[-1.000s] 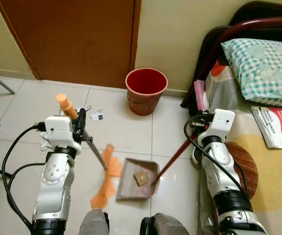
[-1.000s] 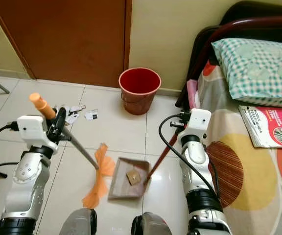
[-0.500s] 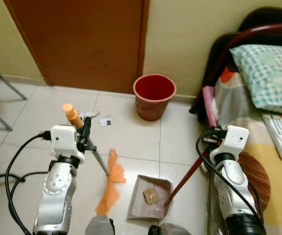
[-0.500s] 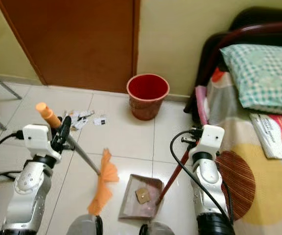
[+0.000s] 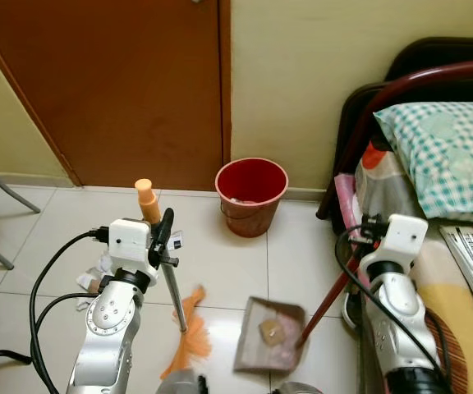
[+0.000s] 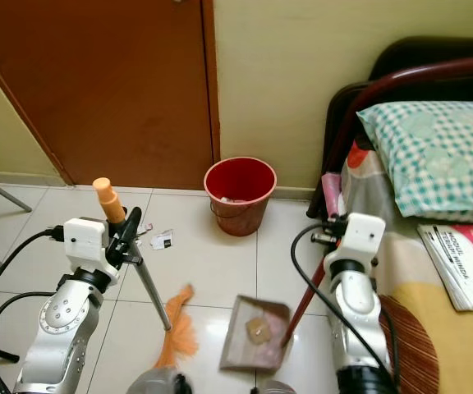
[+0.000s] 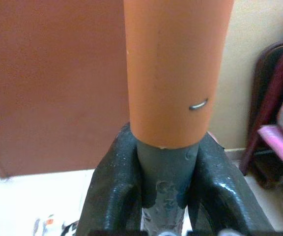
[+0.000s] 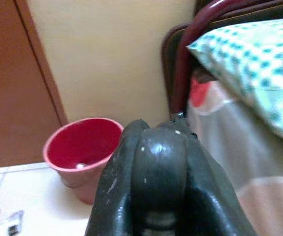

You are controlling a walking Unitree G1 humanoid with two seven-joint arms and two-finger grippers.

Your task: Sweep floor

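My left gripper (image 5: 164,239) is shut on the broom's grey pole (image 7: 165,183), just below its orange cap (image 5: 145,197). The pole slants down to the orange bristles (image 5: 190,345) on the tiles. To the right, the dark red handle (image 5: 328,299) of the dustpan (image 5: 271,342) is clamped in my shut right gripper (image 5: 367,233). A brown scrap (image 5: 270,330) lies in the pan, which looks blurred. A red bucket (image 5: 251,195) stands against the wall ahead, between the two arms. Paper scraps (image 6: 161,240) lie on the floor by my left arm.
A brown door (image 5: 130,82) is ahead on the left. On the right a bed (image 5: 466,295) carries a checked pillow (image 5: 442,156) and a magazine (image 6: 466,275), with its dark red frame (image 5: 368,123) close to my right arm. A chair leg (image 5: 2,185) shows at far left.
The whole view has shifted and risen, so the camera moved; the bucket now lies lower in the picture. Both grippers keep their hold. The dustpan is blurred now.
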